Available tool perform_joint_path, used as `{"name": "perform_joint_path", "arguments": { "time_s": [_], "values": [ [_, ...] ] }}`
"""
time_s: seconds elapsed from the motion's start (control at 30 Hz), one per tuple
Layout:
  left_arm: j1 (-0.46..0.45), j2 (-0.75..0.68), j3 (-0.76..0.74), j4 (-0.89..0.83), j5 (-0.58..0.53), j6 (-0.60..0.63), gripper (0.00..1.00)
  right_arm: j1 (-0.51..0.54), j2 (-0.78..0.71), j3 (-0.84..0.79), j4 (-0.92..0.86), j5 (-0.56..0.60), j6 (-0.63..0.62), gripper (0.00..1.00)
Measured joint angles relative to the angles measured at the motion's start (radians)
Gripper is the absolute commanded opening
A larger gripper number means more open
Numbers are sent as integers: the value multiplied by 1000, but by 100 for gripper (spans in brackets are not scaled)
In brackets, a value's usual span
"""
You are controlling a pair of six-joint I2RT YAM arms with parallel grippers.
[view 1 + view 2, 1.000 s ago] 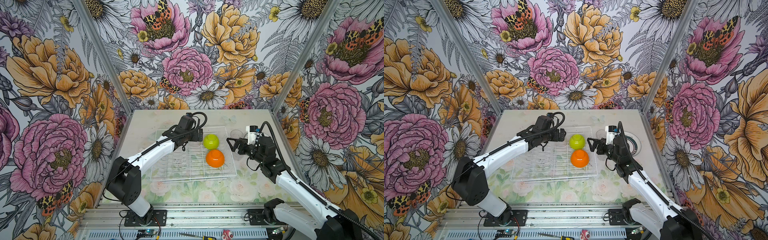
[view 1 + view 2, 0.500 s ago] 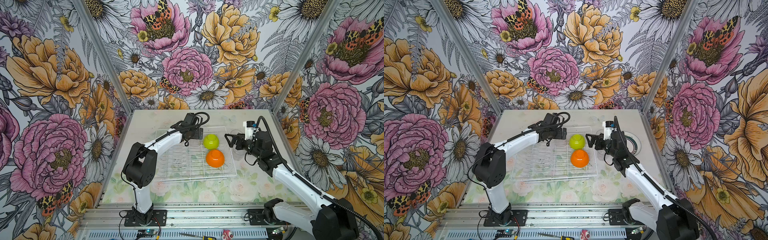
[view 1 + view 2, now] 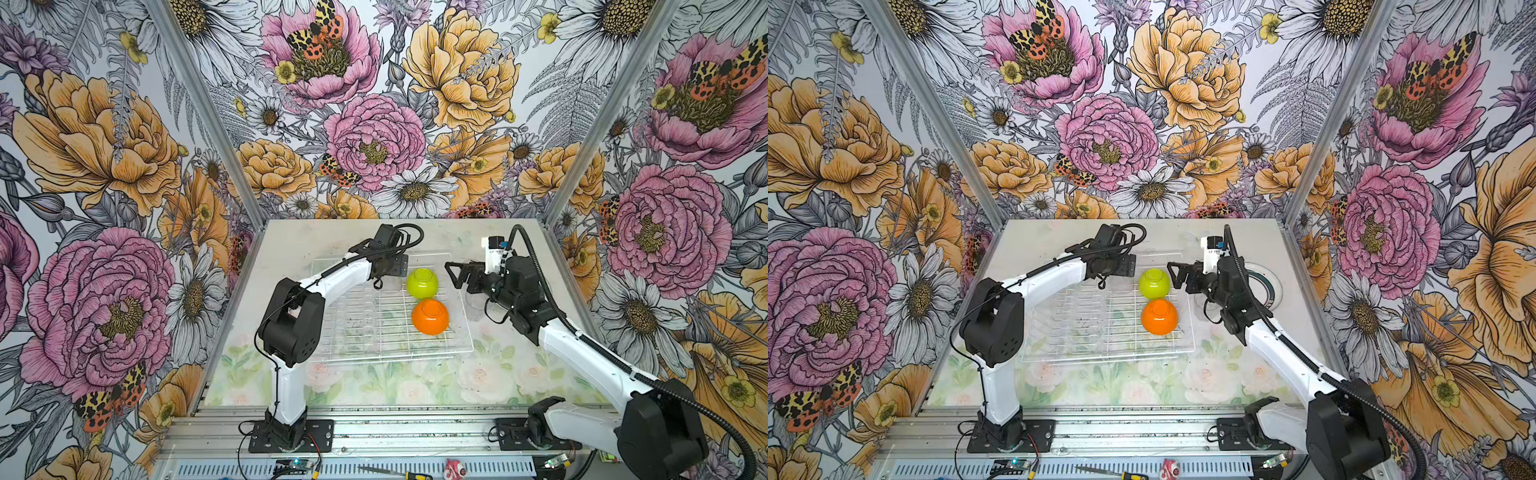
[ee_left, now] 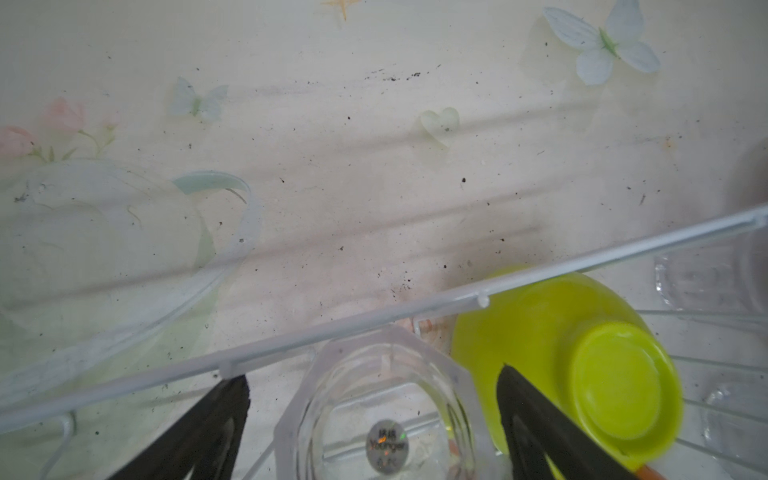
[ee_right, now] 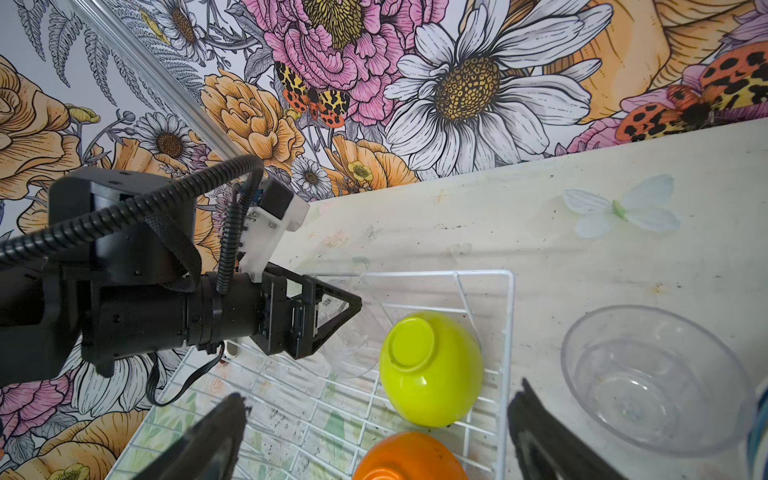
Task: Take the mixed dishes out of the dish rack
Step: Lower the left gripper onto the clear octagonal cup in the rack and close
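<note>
Only round sticker [image 4: 386, 446] on clear tumbler [image 4: 357, 370] base: roughly "Younger", blurred.

White-coated wire dish rack [image 5: 436, 274], smooth with a faint sheen. A lime-green bowl [image 5: 432, 370] and an orange bowl [image 3: 430, 316] look like glossy, smooth plastic. A tumbler [image 4: 382, 415] is clear, faceted and shiny. To the right, a clear bowl [image 5: 652, 378], smooth-walled. The table [image 4: 374, 166] is matt, printed, speckled with dark grit.

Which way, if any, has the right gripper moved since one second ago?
Yes. The right gripper has moved toward the back wall, slightly nearer the lime-green bowl.
</note>
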Motion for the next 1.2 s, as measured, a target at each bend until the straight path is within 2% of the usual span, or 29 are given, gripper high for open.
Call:
{"name": "perform_joint_path", "arguments": {
  "time_s": [0.23, 0.6, 0.97, 1.07, 1.2],
  "values": [
    [-48, 14, 1, -8, -65, 24, 88, 0, -23, -1, 0, 1, 12, 99],
    [-69, 34, 6, -19, -76, 26, 88, 0, -33, -27, -2, 1, 34, 99],
    [-69, 61, 18, -32, -91, 8, 68, 0, -48, -42, -3, 1, 49, 98],
    [-68, 61, 19, -33, -91, 7, 58, 0, -48, -43, -3, 1, 52, 98],
    [-68, 61, 19, -34, -90, 7, 51, 0, -51, -43, -4, 1, 53, 98]
  ]
}}
